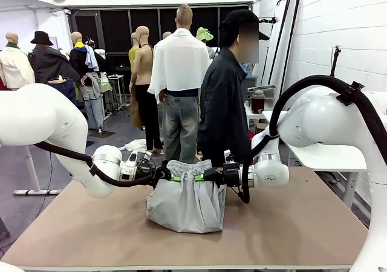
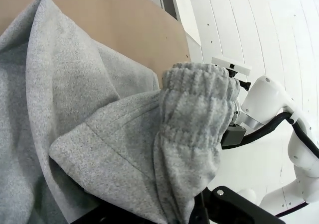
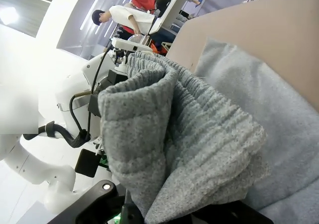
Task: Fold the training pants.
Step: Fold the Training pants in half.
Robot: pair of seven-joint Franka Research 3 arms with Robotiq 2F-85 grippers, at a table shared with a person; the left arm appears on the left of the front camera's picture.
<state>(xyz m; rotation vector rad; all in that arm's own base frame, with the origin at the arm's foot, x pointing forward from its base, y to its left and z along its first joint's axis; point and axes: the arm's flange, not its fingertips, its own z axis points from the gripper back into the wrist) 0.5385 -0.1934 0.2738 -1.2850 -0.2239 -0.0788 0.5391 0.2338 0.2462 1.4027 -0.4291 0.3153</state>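
Note:
The light grey training pants [image 1: 184, 208] hang as a bunched bundle over the middle of the table, lower part resting on the top. My left gripper [image 1: 172, 178] is shut on the left side of the gathered waistband [image 1: 187, 166], and my right gripper [image 1: 203, 177] is shut on its right side, the two close together. In the left wrist view the ribbed waistband [image 2: 197, 109] folds over my fingers and hides them. In the right wrist view the waistband [image 3: 189, 129] likewise covers the fingers.
The brown table [image 1: 290, 223] has free room on both sides of the bundle. A person in a dark jacket [image 1: 225, 103] stands at the far edge, right behind the pants. A smaller white table [image 1: 329, 157] stands at the far right.

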